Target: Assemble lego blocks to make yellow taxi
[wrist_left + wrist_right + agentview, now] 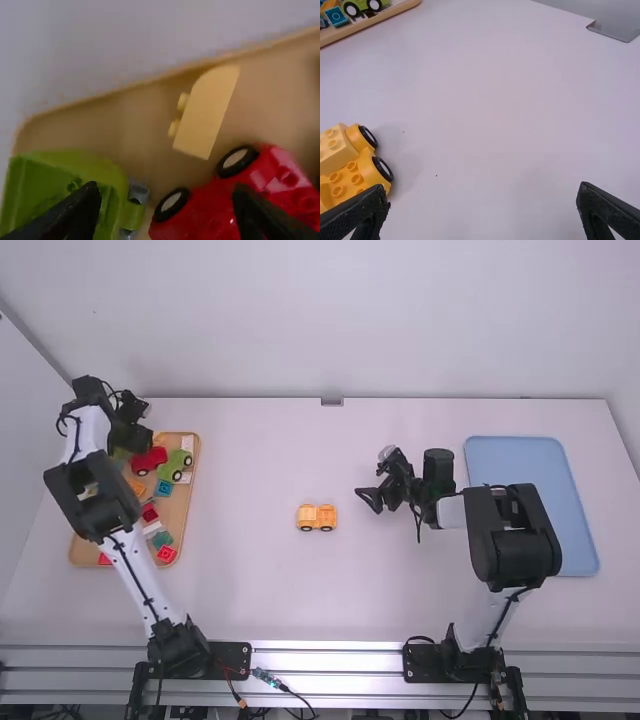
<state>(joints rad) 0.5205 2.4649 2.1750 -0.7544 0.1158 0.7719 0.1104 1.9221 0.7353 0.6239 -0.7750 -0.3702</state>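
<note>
At the left side of the white worktop [250, 590], a shallow tan wooden tray [185, 525] holds toy blocks. The left gripper [135, 437] is positioned over the far end of this tray. In the left wrist view, the two fingers of the left gripper [167, 207] stand apart with nothing clamped. A bright green hollow plastic block [60, 180] lies near one finger; a pale yellow plastic block with one rounded corner and two side studs [207, 110] lies flat on the tray. Just beside it is a glossy red plastic car base with black-and-white wheels [220, 200]. Along the tray's right side in the high view sits a green wheeled plastic block [175, 464], with a small square teal block [163, 488] near it.

Near the middle of the worktop, the yellow-orange plastic taxi base [317, 518] stands upright on its wheels. A lighter yellow studded block [334, 147] sits on top of it.

To the right of the taxi base, and clear of it, is the right gripper [373, 477]. Its fingers are spread and empty. Farther right, a flat light-blue rectangular tray [515, 460] rests on the worktop, partly behind the right arm [515, 540]
</note>
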